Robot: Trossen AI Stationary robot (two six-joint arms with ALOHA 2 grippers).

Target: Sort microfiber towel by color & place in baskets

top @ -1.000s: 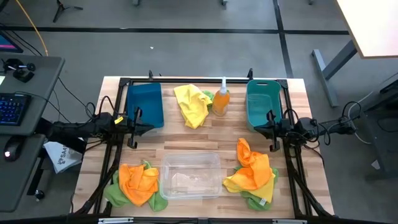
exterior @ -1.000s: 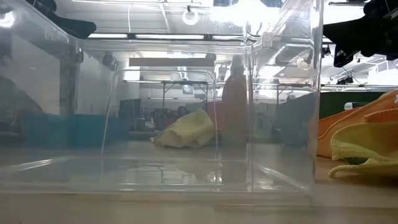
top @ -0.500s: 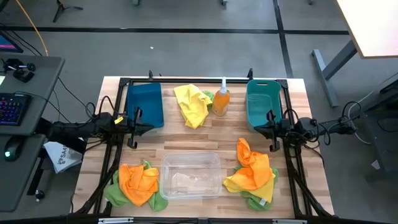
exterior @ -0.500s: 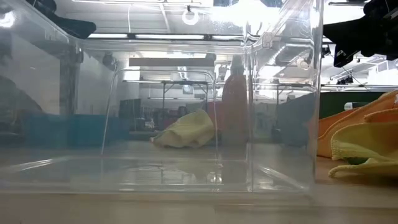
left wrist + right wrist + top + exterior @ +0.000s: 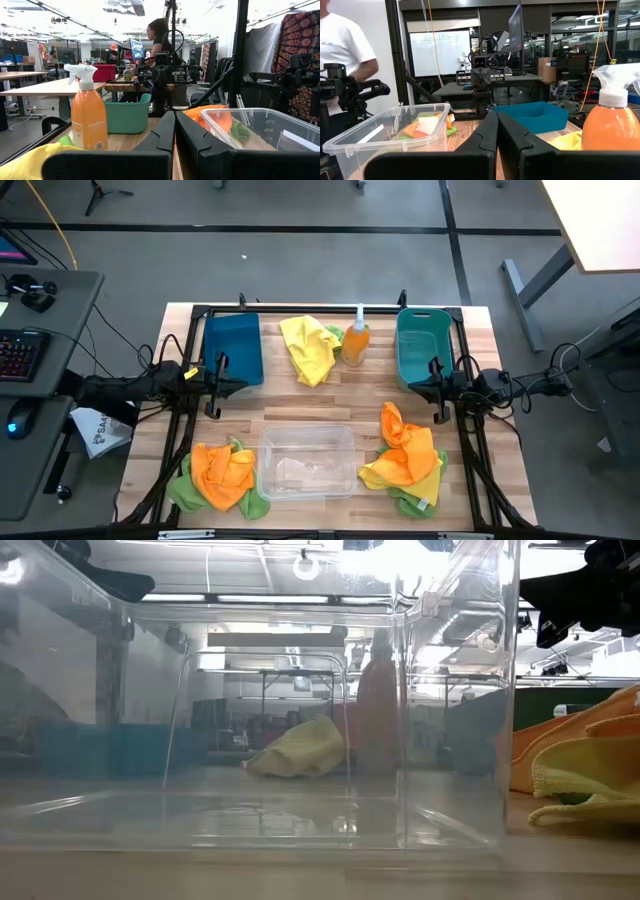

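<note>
- Overhead, the wooden bench [image 5: 320, 405] carries three baskets: a dark blue basket [image 5: 232, 348] at the far left, a teal basket [image 5: 421, 345] at the far right, and a clear basket [image 5: 306, 462] at the near middle.
- Between the blue and teal baskets lies a yellow towel [image 5: 308, 348], with a bit of green cloth at its right edge, touching an orange spray bottle [image 5: 356, 340] that stands upright just beside it.
- Left of the clear basket sits a pile with an orange towel [image 5: 224, 470] on top of a green towel [image 5: 183, 488].
- Right of the clear basket sits another pile: an orange towel on the far side [image 5: 402, 430], a yellow one [image 5: 405, 467] across the middle, and a green one [image 5: 415, 499] peeking out at the near edge.
- All three baskets look empty of towels.
- Left gripper [image 5: 224, 375] hangs at the left side of the bench, just beside the near end of the blue basket; in its wrist view the jaws are pressed together, holding nothing.
- Right gripper [image 5: 432, 382] hangs at the right side, by the near end of the teal basket; its jaws are likewise closed on nothing.
- A person [image 5: 159, 35] stands in the room beyond the bench in the left wrist view, and a person in a white shirt [image 5: 345, 47] shows in the right wrist view.
</note>
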